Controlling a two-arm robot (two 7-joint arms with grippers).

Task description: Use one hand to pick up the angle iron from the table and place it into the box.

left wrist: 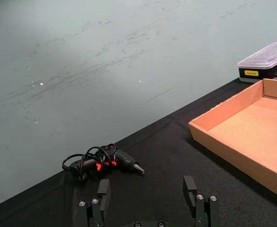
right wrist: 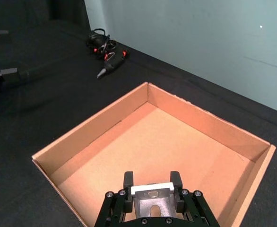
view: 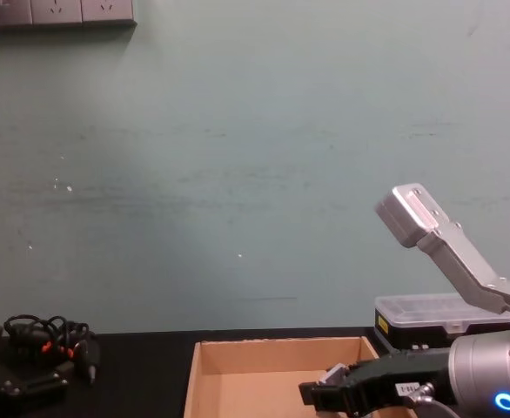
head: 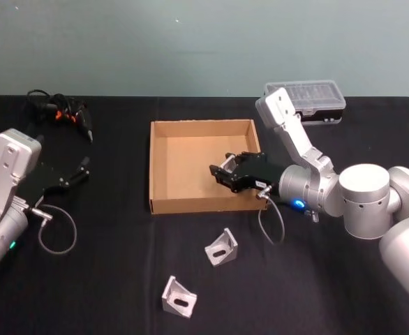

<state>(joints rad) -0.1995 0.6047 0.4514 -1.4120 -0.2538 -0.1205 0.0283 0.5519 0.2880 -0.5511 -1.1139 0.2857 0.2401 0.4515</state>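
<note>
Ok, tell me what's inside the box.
Bare cardboard floor in the box, nothing loose on it. The right gripper reaches in near its front right corner, jaws shut on an angle iron; the floor under them is hidden.

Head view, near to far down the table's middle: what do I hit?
Nearest angle iron → second angle iron → box, with the right gripper holding a third angle iron over it → clear-lidded case. Left gripper sits parked off to the left.
</note>
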